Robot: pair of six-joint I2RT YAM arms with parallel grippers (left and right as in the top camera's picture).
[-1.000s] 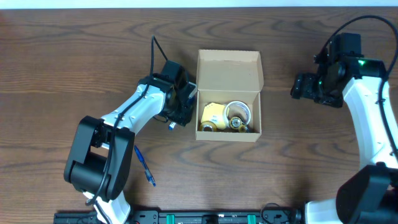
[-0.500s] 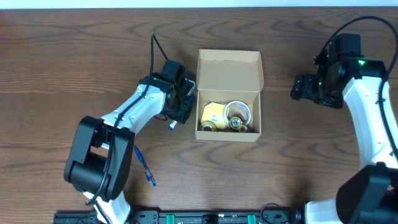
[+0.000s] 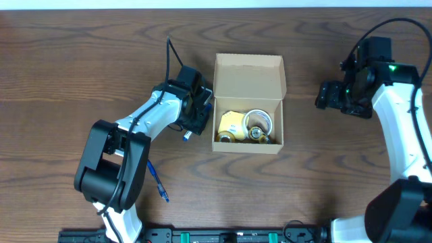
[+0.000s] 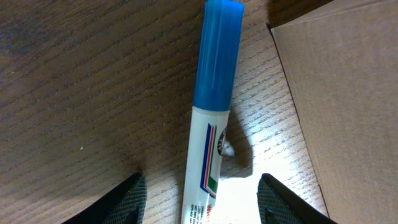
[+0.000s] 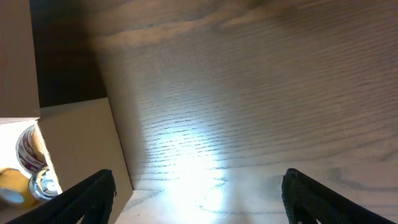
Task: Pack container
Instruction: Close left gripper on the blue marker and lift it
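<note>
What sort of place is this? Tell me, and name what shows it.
Probably a robot lab bench: a left arm and a right arm stand at a wooden table, with an open cardboard box holding small items and a blue-capped marker beside it.

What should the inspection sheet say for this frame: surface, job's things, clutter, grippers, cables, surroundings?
Surface: dark wood-grain table, no spills seen.
Job's things: container open, flap lid folded back; a yellow object and a white ring lie inside. A blue-capped marker lies on the table beside the container's left wall.
Clutter: blue pen near the left arm's base.
Grippers: left gripper open, straddling the marker without pinching it; right gripper open, empty, over bare table right of the container.
Cables: black cable at the left arm, another at the right arm; neither crosses the container.
Surroundings: mounting rail at the near edge.
</note>
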